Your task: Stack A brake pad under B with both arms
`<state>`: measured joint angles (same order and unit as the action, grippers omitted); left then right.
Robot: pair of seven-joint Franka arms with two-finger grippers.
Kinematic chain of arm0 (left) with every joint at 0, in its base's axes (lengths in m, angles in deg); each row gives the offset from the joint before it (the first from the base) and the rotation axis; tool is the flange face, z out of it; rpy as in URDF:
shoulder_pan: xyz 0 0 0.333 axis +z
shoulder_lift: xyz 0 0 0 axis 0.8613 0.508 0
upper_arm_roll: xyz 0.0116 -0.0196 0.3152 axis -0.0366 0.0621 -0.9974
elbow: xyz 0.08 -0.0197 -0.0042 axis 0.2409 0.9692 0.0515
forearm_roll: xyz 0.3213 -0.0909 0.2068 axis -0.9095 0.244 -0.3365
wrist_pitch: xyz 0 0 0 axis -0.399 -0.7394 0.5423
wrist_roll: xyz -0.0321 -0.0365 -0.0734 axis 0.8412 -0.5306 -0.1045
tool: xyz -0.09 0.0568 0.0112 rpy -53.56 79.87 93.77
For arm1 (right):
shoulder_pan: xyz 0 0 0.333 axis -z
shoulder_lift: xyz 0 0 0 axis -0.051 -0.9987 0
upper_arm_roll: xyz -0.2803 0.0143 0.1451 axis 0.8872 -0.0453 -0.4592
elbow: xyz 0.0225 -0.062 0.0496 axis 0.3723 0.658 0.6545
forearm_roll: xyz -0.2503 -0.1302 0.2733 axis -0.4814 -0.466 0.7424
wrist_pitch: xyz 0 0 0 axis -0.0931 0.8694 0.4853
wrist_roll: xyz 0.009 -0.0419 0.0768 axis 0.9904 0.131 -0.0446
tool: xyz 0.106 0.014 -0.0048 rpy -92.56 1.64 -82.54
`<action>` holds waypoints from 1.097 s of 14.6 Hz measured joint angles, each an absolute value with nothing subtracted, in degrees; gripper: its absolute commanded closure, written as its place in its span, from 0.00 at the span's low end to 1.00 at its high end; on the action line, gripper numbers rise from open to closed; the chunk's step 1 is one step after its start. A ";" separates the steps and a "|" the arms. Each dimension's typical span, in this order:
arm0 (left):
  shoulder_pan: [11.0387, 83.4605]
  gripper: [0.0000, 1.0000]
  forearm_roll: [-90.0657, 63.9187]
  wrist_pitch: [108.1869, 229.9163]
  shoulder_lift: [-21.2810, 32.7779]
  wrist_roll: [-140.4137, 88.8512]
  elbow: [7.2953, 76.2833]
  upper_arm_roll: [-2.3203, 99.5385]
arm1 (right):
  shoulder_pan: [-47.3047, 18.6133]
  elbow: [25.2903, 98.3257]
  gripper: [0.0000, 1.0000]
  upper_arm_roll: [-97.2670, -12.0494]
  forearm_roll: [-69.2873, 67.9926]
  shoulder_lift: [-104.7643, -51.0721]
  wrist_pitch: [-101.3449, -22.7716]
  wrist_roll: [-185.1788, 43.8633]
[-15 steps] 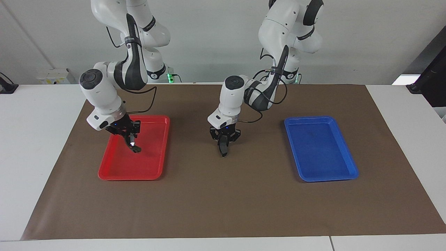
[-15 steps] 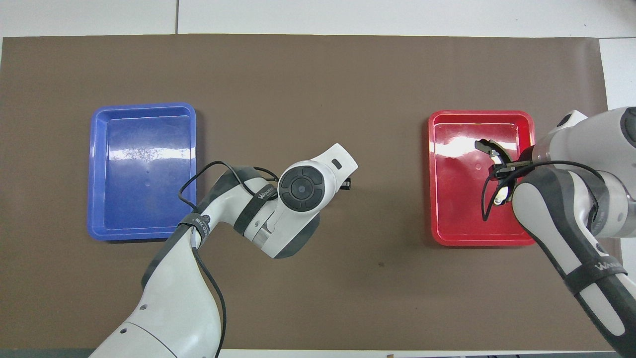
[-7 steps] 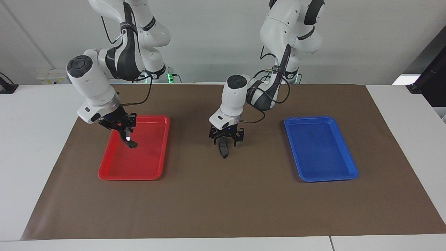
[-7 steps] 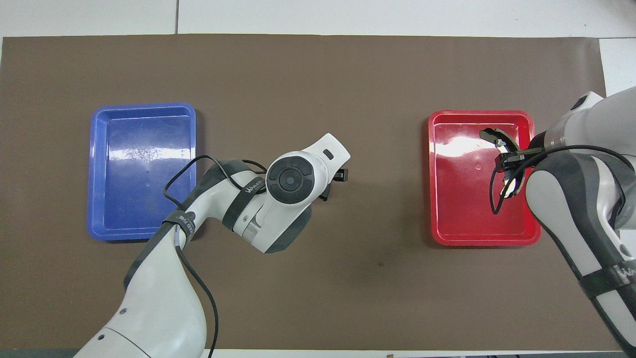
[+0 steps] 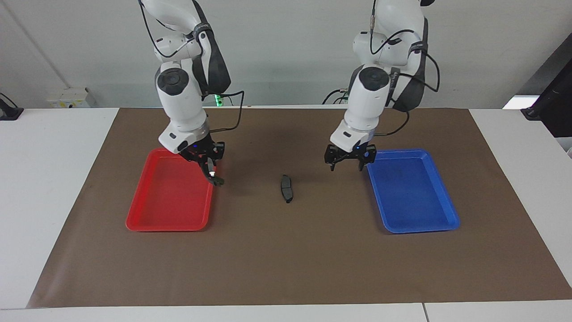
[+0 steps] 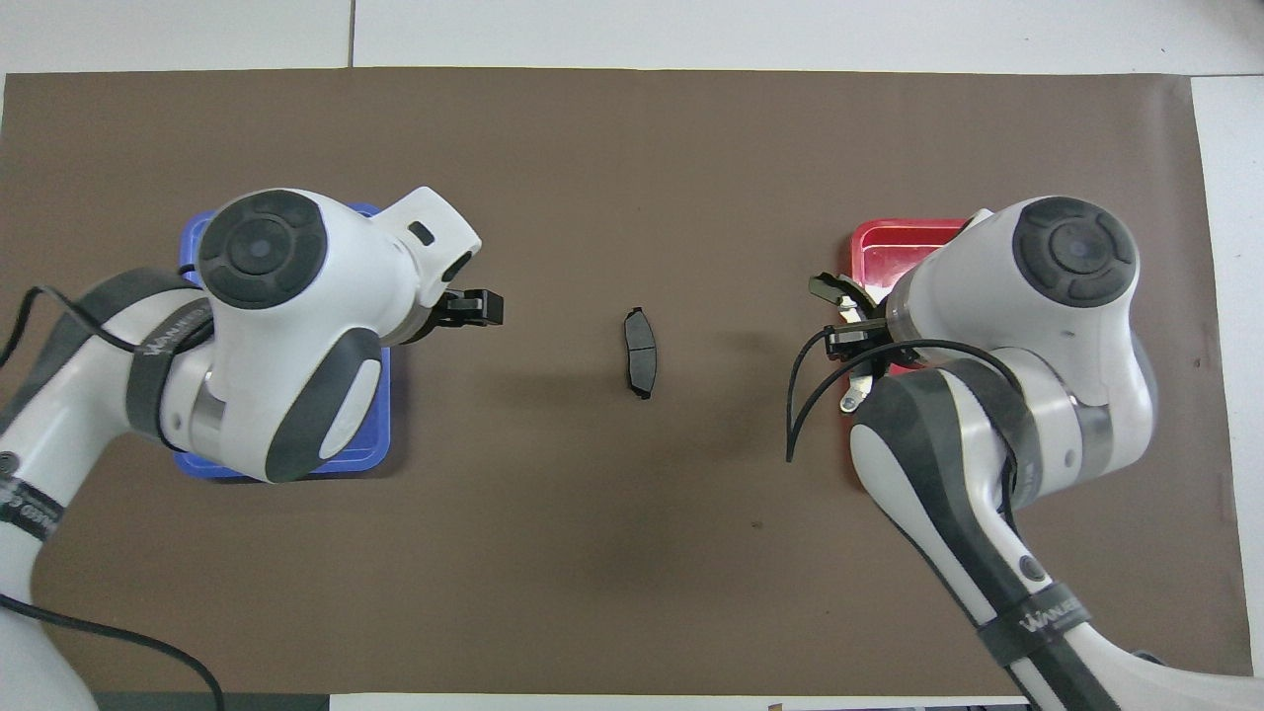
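The A brake pad (image 5: 286, 188) (image 6: 640, 352), short, dark grey and slightly curved, lies flat on the brown mat midway between the two trays, with nothing touching it. My left gripper (image 5: 346, 166) (image 6: 474, 308) hangs open and empty in the air, over the mat at the blue tray's edge, toward the left arm's end from the pad. My right gripper (image 5: 208, 166) (image 6: 857, 336) is shut on B (image 5: 217, 180) (image 6: 825, 287), the long black curved piece. B hangs tilted over the edge of the red tray that faces the pad, its shiny spot showing near the fingers.
A red tray (image 5: 170, 214) (image 6: 908, 237) lies toward the right arm's end of the brown mat (image 5: 286, 259). A blue tray (image 5: 415, 223) (image 6: 385, 415) lies toward the left arm's end. Both arms' bulky wrists cover much of each tray from above.
My left gripper opened, left the pad on the mat, then rose and swung toward the blue tray. My right arm lifted B out of the red tray and carried it toward the middle.
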<state>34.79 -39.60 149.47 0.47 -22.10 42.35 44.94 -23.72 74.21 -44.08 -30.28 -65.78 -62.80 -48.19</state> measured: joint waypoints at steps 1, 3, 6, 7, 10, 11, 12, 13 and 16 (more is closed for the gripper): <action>37.49 0.02 -39.61 147.76 -1.00 -25.03 42.50 44.88 | -25.89 74.16 1.00 -44.14 -30.27 -66.50 -63.52 -46.26; 42.71 0.02 -39.61 144.27 -3.46 -30.58 42.56 44.75 | -29.39 73.35 1.00 -44.17 -30.27 -68.60 -65.10 -43.20; 49.11 0.02 -39.61 139.99 -6.34 -35.73 42.20 44.56 | -32.83 67.95 1.00 -44.14 -30.27 -73.64 -65.58 -38.66; 50.52 0.02 -39.60 138.53 -6.93 -36.56 41.55 44.53 | -34.08 65.36 1.00 -44.13 -30.27 -75.93 -65.57 -36.50; 53.31 0.02 -39.60 132.13 -7.24 -40.39 37.02 44.52 | -36.99 59.35 1.00 -44.14 -30.30 -82.97 -66.64 -32.37; 54.09 0.02 -39.60 129.76 -7.15 -41.59 35.09 44.52 | -37.36 58.53 1.00 -44.14 -30.30 -84.63 -67.59 -32.01; 54.79 0.01 -39.60 127.39 -7.00 -42.64 33.08 44.51 | -37.76 58.11 1.00 -44.12 -30.31 -85.83 -68.60 -31.62; 55.40 0.01 -39.60 125.21 -6.79 -43.57 31.19 44.52 | -38.12 57.98 1.00 -44.13 -30.30 -86.65 -69.49 -31.34; 56.90 0.01 -39.60 120.83 -5.97 -45.04 27.26 44.50 | -38.64 58.16 1.00 -44.11 -30.30 -87.86 -70.17 -31.19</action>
